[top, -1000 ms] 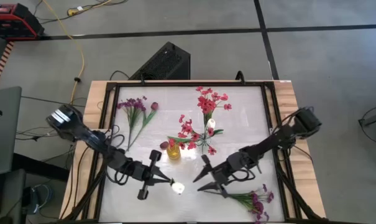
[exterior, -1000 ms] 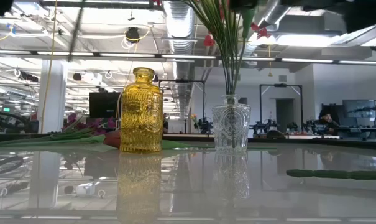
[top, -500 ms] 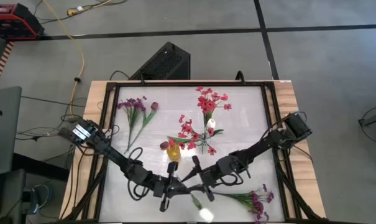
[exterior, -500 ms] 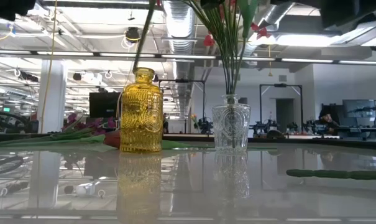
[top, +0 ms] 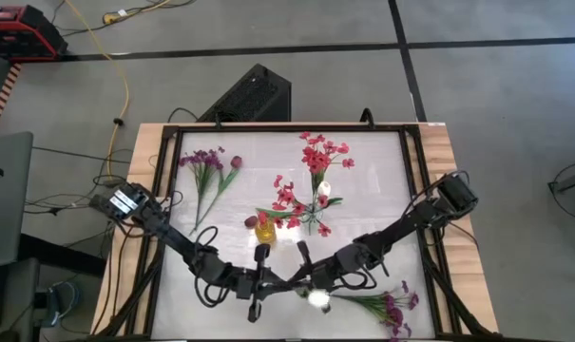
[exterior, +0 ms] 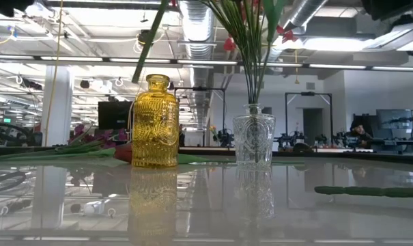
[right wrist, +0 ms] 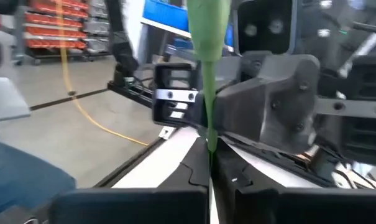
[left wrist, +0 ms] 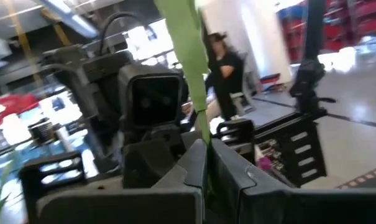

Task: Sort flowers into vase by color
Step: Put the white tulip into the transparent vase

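**Both pincers on one white-bud stem, handoff near the front edge**

So right now both arms are bunched together at the near edge of the surface (top: 382, 152). The left pincer (top: 265, 282) is clamped on a thin green stem (left wrist: 186, 68), and the right pincer (top: 304, 277) is pinched shut on that same stem (right wrist: 209, 56) from the other side. Both wrist views show the stem running straight up out of closed fingers, so it's a two-handed hold. The white bud (top: 317, 299) sits just below where the two pincers meet, lifted off the surface as far as I can tell.

My take on doing this step well: only one arm should keep the stem. Let the left one release cleanly first, no tugging, since the stem looks thin and bendy and will flex or twist if both pull. Then the right arm needs the stem tip hanging down and lined up over a vase neck. The yellow bottle vase (exterior: 155, 123) has a narrow mouth, so go slow and vertical.

The clear glass vase (exterior: 254, 140) already holds red blossoms (top: 316, 157). A dark red tulip lies by the yellow vase, purple sprays (top: 203, 161) lie at the far left, and another purple spray (top: 387, 309) lies at the near right.
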